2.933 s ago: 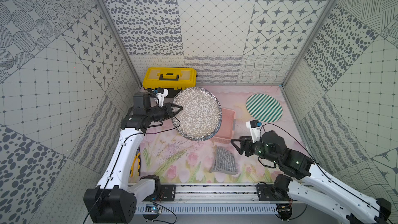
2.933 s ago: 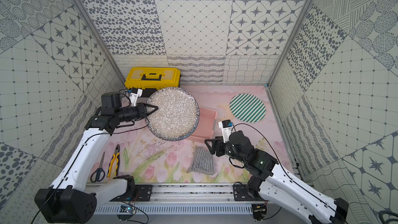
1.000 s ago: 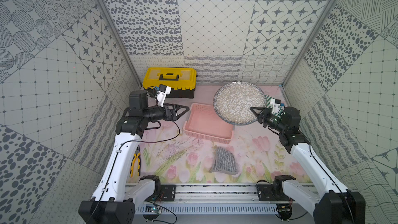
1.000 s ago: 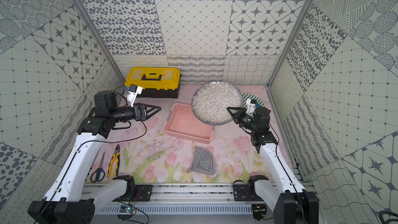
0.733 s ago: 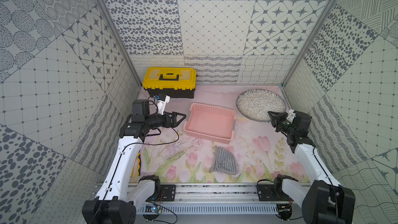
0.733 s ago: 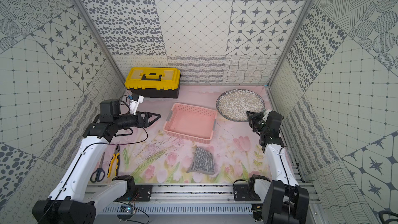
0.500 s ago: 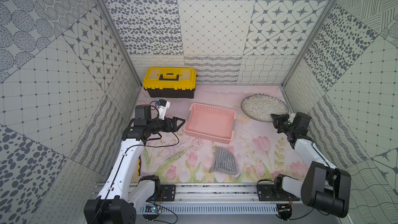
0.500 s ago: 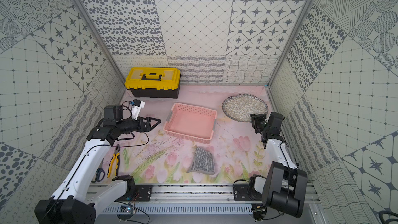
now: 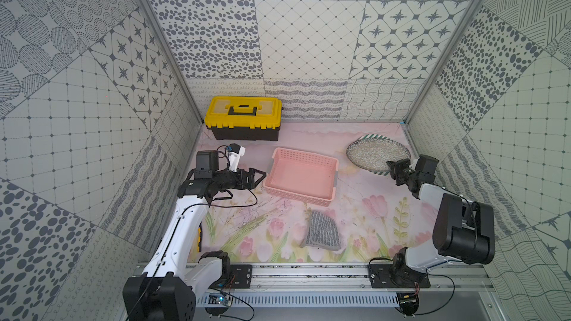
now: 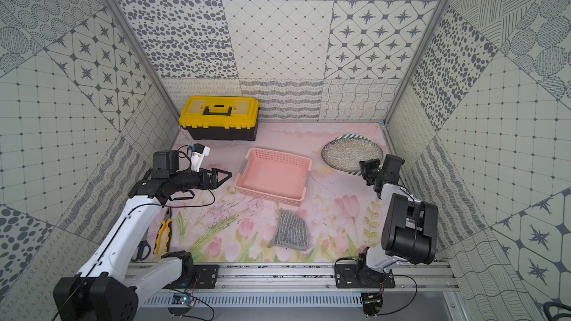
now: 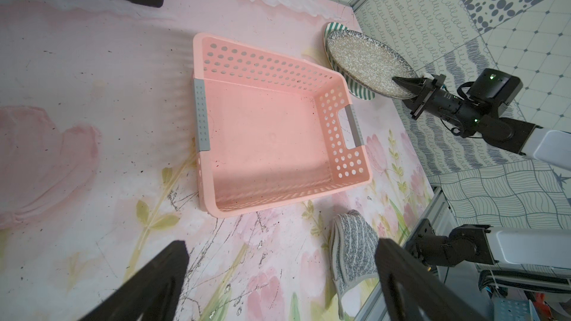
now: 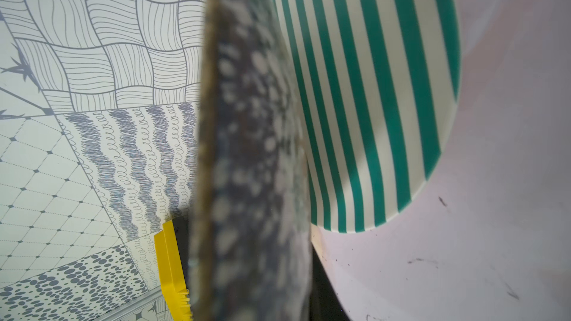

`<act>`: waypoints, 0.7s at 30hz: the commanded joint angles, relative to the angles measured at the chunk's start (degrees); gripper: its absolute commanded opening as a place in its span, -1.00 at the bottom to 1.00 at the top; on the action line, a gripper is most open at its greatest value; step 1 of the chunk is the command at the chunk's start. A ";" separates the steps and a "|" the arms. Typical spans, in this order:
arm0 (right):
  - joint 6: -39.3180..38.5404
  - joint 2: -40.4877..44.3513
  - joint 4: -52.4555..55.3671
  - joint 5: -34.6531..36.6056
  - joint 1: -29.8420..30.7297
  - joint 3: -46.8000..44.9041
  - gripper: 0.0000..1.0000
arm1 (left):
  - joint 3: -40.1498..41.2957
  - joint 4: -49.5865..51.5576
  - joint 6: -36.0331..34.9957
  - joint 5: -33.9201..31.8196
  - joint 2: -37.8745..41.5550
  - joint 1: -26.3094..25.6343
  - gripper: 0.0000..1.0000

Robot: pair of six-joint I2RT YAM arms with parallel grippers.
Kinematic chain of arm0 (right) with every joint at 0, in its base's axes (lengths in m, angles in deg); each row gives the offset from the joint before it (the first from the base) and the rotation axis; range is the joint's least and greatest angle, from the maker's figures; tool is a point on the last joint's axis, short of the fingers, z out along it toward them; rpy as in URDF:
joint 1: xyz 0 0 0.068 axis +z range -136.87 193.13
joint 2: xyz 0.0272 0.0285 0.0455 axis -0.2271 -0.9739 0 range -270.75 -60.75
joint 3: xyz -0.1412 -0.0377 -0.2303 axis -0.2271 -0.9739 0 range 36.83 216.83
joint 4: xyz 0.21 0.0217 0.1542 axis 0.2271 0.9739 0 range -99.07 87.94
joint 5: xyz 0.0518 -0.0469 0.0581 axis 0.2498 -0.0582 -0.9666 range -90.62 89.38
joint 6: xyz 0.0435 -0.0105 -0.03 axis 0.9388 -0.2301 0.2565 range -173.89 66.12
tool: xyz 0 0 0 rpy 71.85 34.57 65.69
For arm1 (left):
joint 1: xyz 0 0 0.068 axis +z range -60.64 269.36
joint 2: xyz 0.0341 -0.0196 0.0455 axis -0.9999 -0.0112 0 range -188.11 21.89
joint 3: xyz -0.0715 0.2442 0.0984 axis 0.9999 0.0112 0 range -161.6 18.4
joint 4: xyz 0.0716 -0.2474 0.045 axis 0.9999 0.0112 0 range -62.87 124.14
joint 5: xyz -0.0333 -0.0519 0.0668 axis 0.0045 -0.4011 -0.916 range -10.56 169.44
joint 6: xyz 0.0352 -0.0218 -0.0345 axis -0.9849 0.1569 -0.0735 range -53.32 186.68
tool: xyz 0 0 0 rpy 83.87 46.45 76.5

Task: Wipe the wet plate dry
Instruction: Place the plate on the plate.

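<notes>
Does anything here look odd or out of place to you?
The speckled plate hangs tilted over a striped plate, pinched at its rim by the right fingers, while the cloth lies untouched.

Two plates: the speckled plate (image 9: 370, 154), at the right of both top views, and the striped plate (image 11: 360, 92). One basket (image 9: 301, 177), centre. One toolbox (image 9: 243, 117), upper centre-left. One cloth (image 9: 323, 234), lower centre. One pliers (image 10: 163, 234) and one scissors (image 10: 141, 250), lower left. Two tools: left tool (image 9: 259, 179), right tool (image 9: 393, 168).
</notes>
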 commanded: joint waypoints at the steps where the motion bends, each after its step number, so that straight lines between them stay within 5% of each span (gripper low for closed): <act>1: -1.84 -0.53 -16.93 -3.17 -0.19 4.69 -1.00 | -0.20 -2.18 -0.88 0.98 -0.07 0.24 0.99; 5: -2.26 -3.63 -16.71 -3.69 -0.41 4.47 -0.99 | -0.52 -1.92 -0.89 0.85 -0.08 0.25 0.99; 9: -3.02 -5.04 -15.23 -3.09 -0.63 3.87 -0.57 | -0.60 -1.74 -0.93 0.77 0.25 0.24 0.99; 21: -9.32 -3.81 -3.93 2.50 -1.09 3.32 -0.27 | -0.79 -1.56 -0.77 0.94 0.60 0.27 0.99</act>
